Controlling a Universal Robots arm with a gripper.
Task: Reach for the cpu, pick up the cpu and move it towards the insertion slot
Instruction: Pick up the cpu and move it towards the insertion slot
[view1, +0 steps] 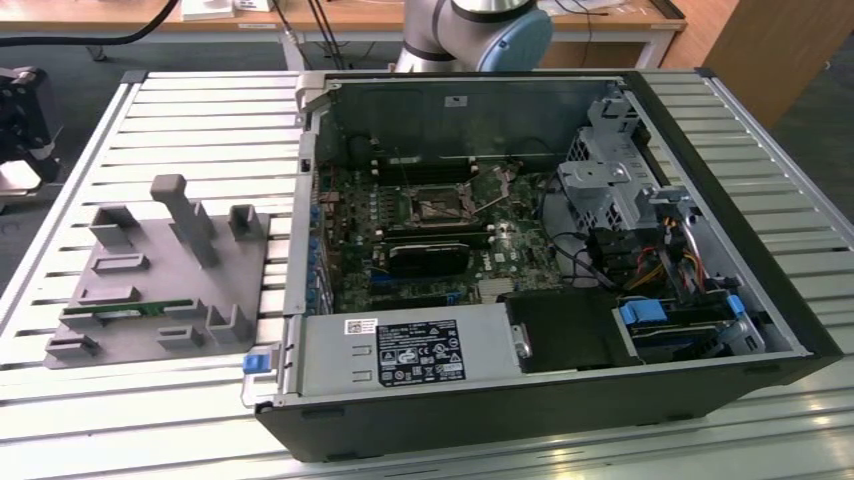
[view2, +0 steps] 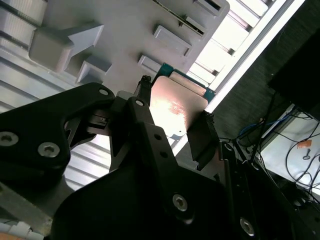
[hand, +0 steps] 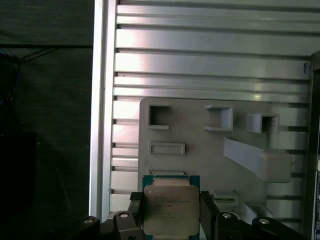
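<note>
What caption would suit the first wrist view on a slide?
The fingers grip the cpu by two opposite edges, with the grey plastic tray and slatted table beyond.

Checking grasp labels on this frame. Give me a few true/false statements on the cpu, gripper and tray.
1. The gripper is shut on the cpu. True.
2. The cpu is seated in the insertion slot. False: in both wrist views it is between the gripper's fingers, over the grey tray. The insertion slot is inside the computer case.
3. The grey tray lies inside the computer case. False: it lies on the slatted table, on the exterior view's left of the case.
4. A green memory stick lies on the grey tray. True.
</note>
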